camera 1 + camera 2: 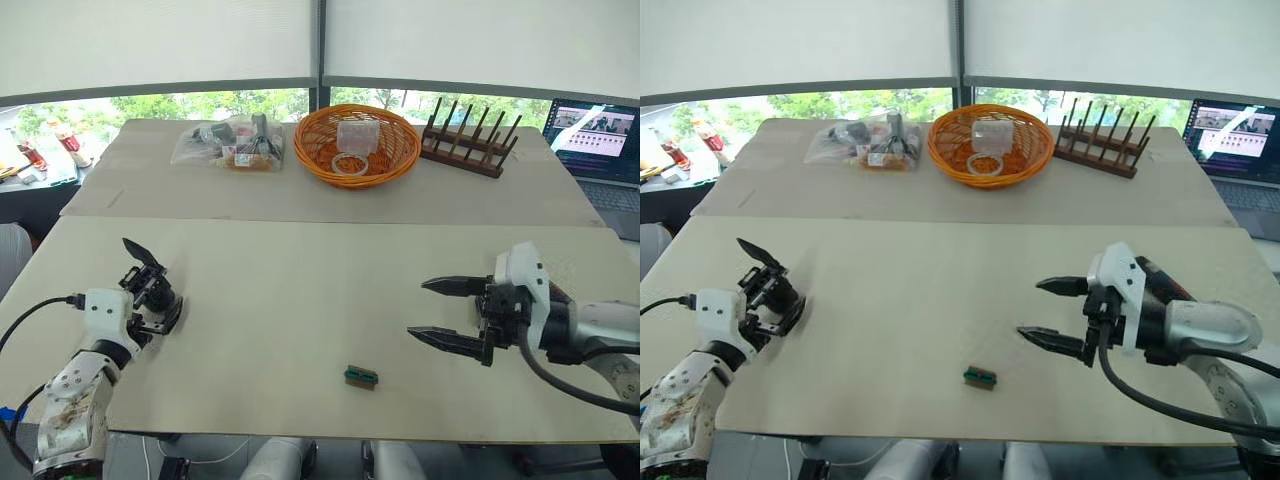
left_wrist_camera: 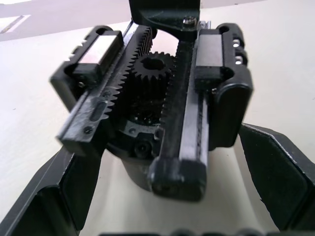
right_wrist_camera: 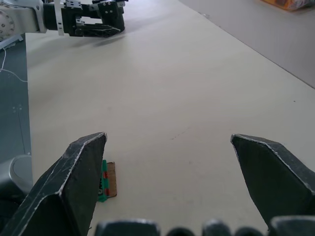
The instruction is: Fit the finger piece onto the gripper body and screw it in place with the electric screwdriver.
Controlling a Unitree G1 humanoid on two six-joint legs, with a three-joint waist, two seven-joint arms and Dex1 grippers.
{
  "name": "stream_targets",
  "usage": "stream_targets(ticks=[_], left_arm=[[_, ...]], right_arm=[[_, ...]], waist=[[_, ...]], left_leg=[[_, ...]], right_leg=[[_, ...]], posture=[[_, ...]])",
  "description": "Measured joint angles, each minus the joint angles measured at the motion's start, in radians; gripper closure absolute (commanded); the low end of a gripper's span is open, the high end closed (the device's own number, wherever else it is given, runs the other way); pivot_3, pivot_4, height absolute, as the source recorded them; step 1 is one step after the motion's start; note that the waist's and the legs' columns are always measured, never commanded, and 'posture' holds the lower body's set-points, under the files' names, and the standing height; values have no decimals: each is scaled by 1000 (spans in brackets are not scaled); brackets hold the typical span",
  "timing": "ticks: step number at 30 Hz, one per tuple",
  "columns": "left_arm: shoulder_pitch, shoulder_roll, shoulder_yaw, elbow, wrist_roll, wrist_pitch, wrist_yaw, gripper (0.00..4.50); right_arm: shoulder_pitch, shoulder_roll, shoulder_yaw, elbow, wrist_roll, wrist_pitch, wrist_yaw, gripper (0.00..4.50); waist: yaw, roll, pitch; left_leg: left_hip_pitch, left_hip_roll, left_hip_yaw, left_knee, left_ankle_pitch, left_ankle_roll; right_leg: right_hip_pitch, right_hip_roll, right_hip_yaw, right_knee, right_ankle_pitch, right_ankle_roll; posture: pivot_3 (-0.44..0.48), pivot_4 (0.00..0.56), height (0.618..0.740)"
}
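L gripper [image 1: 150, 300] open around the small black gripper body [image 2: 157, 113] w/ round base, toothed racks and centre gear; its pointed black finger [image 1: 138, 250] sticks up above the L fingers. In L wrist view the body sits between both black pads [image 2: 275, 177], pads clear of its sides. R gripper [image 1: 445, 312] hovers over the pale wooden table [image 1: 300, 290], fingers wide apart, nothing between them. Small green-and-brown block [image 1: 361, 376] lies flat on table, just ahead of R fingertips and a bit toward the near edge, not touching. L gripper well apart from R, across the table. Far beyond both: orange woven basket [image 1: 385, 158], clear plastic bag of bits [image 1: 225, 145], dark wooden peg rack [image 1: 468, 150], open laptop [image 1: 605, 140] beyond R arm
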Motion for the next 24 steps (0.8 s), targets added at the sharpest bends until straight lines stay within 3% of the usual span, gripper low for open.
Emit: stream_targets(ticks=[2,6,7,12,17,24], left_arm=[[-20,-2,-11,8,6,1,10,0],[-38,-14,-26,-4,19,1,45,1759],[-34,-33,-29,-32,21,5,61,1978],[52,-129,-95,-254,40,112,163,1972],[20,-243,-300,-424,87,244,244,1972],[-238,-347,-400,-278,178,232,334,1972]], right_arm=[[-4,0,1,1,-9,-9,-5,26],[-13,2,10,4,-26,-19,-11,0],[-13,6,17,5,-31,-20,-12,0],[-19,21,32,5,-40,-25,-20,0],[-45,30,62,4,-46,-31,-23,0],[-65,35,113,23,-81,-45,-12,0]], waist=[[1,0,0],[4,0,0],[4,0,0],[5,-1,0],[18,-6,0],[1,-8,0]], left_leg=[[0,0,0,0,0,0],[0,0,0,0,0,0],[0,0,0,0,1,-1],[-1,-1,1,1,1,-4],[-11,-1,1,5,2,-5],[-12,2,1,5,6,-11]], right_leg=[[0,0,0,0,0,0],[0,0,0,0,0,0],[0,0,0,0,0,0],[0,0,1,-2,0,0],[-7,0,1,0,1,1],[-10,4,1,2,4,-3]], posture=[[0,150,740],[0,150,740],[0,150,740],[0,150,740],[0,150,740],[0,150,740]])
